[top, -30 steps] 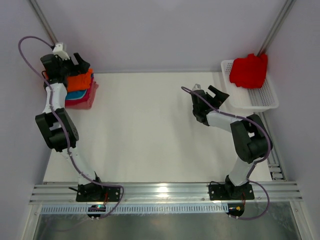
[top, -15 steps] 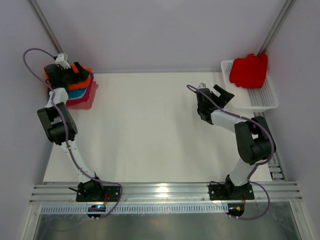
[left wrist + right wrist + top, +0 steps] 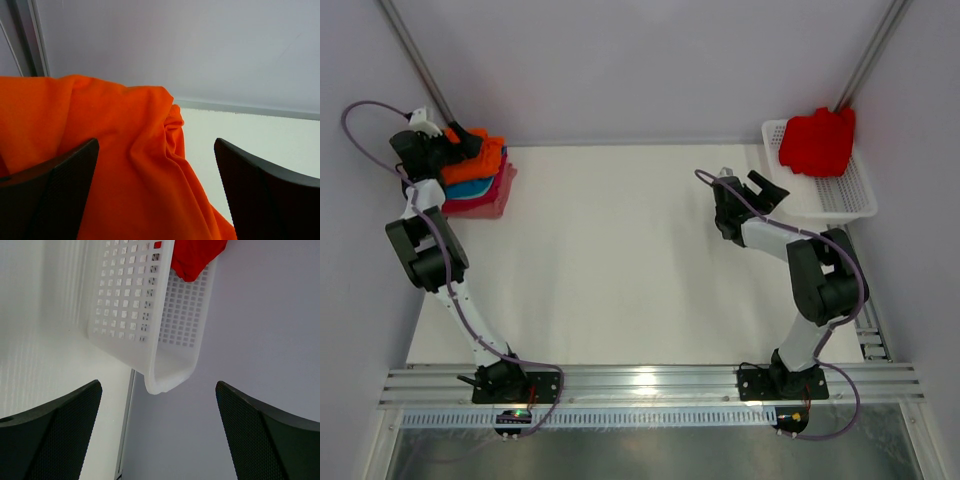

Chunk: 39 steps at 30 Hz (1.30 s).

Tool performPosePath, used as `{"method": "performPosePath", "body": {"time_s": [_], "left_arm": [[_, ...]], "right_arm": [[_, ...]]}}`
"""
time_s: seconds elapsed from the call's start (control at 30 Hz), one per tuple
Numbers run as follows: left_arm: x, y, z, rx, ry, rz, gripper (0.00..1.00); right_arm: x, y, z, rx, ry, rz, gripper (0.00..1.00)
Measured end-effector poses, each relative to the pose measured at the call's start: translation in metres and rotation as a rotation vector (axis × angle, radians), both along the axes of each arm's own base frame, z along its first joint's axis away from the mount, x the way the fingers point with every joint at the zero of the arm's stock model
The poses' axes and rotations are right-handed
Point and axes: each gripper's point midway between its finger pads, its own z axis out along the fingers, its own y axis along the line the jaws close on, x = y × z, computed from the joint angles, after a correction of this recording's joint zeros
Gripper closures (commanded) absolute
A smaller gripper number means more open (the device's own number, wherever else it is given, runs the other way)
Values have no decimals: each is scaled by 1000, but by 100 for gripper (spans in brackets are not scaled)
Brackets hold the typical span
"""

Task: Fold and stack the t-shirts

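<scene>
The counter [image 3: 620,250] carries cloth only at its two far corners, so most of the job looks done. The white mesh basket [image 3: 855,200] at the far right holds one red t-shirt [image 3: 817,140], crumpled and unfolded, spilling over the basket's far end; as I judge it, that shirt is what is left to fold and stack. At the far left corner sits the stack of folded t-shirts [image 3: 480,185]: pink and red at the bottom, a teal-blue layer above, and the bright orange t-shirt [image 3: 480,160] on top, a soft bundle with rounded folds and a creased edge. The left end effector [image 3: 470,137] hovers over that orange shirt, fingers spread apart and gripping nothing. The right end effector [image 3: 772,190], fingers equally wide and empty, hangs just beside the basket, facing it.
</scene>
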Motion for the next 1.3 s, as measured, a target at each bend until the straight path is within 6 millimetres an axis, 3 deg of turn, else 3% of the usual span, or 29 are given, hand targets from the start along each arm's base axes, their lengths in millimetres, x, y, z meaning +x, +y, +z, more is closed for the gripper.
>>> {"method": "performPosePath", "body": {"time_s": [0.37, 1.07, 1.3], "left_arm": [[21, 8, -4, -18, -50, -6, 1], [28, 34, -3, 77, -112, 103, 1], [31, 46, -18, 95, -112, 128, 1]], "right_arm": [[1, 0, -17, -14, 44, -1, 1], [-4, -1, -36, -12, 100, -9, 1], [-5, -1, -39, 0, 98, -17, 1]]}}
